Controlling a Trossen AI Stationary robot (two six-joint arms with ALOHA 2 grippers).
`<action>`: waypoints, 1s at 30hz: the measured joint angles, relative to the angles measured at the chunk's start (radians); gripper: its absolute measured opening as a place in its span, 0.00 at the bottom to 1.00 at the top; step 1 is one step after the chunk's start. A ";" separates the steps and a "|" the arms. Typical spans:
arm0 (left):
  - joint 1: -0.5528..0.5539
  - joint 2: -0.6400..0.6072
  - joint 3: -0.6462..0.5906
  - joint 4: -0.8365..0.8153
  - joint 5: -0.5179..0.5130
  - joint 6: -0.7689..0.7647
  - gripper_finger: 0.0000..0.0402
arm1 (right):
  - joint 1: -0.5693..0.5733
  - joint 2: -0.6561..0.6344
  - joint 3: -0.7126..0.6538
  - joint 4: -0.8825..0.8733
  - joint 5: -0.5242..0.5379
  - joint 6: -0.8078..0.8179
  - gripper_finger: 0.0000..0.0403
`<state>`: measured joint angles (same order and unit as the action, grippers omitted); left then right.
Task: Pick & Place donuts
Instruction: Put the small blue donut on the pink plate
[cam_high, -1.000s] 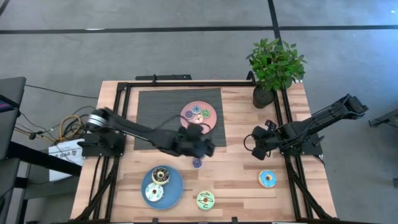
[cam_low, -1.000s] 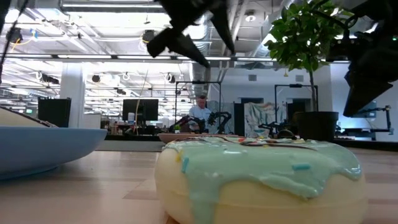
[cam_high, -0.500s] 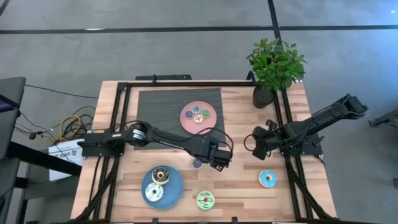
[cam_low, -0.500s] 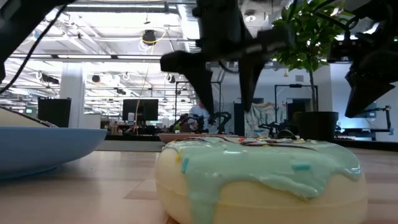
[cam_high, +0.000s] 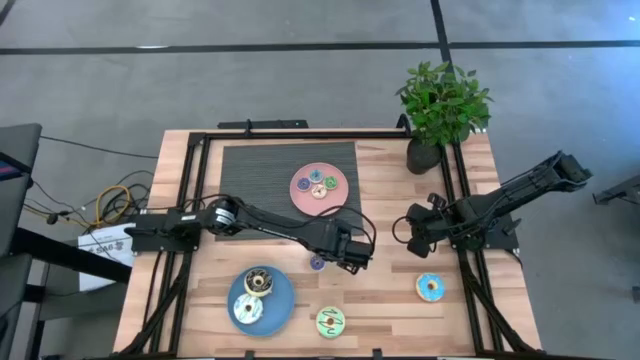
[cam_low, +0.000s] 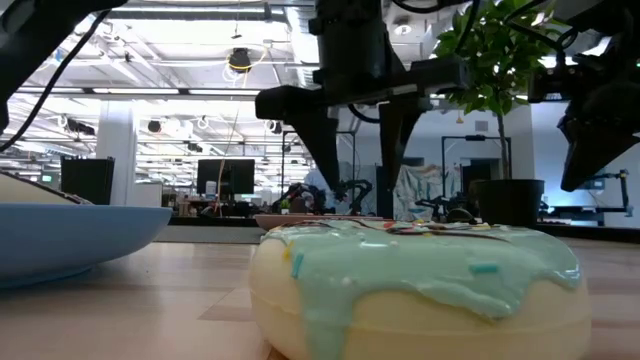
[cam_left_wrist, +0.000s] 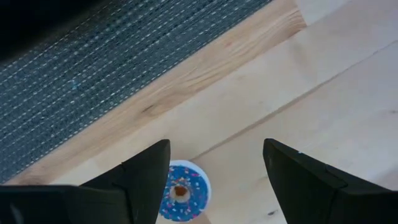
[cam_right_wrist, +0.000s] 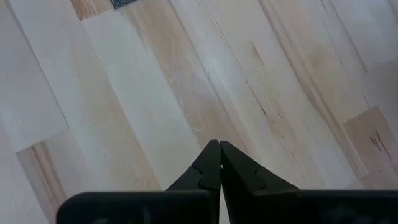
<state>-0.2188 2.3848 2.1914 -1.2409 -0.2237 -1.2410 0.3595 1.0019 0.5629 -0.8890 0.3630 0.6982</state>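
Already several donuts sit on the pink plate (cam_high: 319, 187) and blue plate (cam_high: 279, 296); left claw (cam_left_wrist: 214, 174) hangs open, empty, above a small purple donut (cam_left_wrist: 180, 198); others remain loose; right claw (cam_right_wrist: 219, 163) shut, idle

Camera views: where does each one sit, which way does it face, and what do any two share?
High: overhead, straight down on table; both arms.
Low: tabletop level, past mint-iced donut into room; left gripper hanging open.
Left wrist: down past open fingers at purple donut.
Right wrist: shut right gripper over bare wood.
Shared: high also shows purple donut.
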 joint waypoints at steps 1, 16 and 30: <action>0.000 0.000 0.000 0.003 0.015 0.001 0.63 | 0.000 0.000 0.000 0.000 0.000 0.000 0.00; 0.026 0.000 0.000 -0.021 0.043 0.039 0.74 | 0.000 0.000 0.000 0.003 0.001 0.000 0.00; 0.020 0.000 0.000 0.034 0.113 0.049 0.93 | 0.000 0.000 0.000 0.004 0.004 0.000 0.00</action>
<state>-0.1989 2.3848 2.1910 -1.2070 -0.1111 -1.1922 0.3598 1.0019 0.5629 -0.8852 0.3669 0.6979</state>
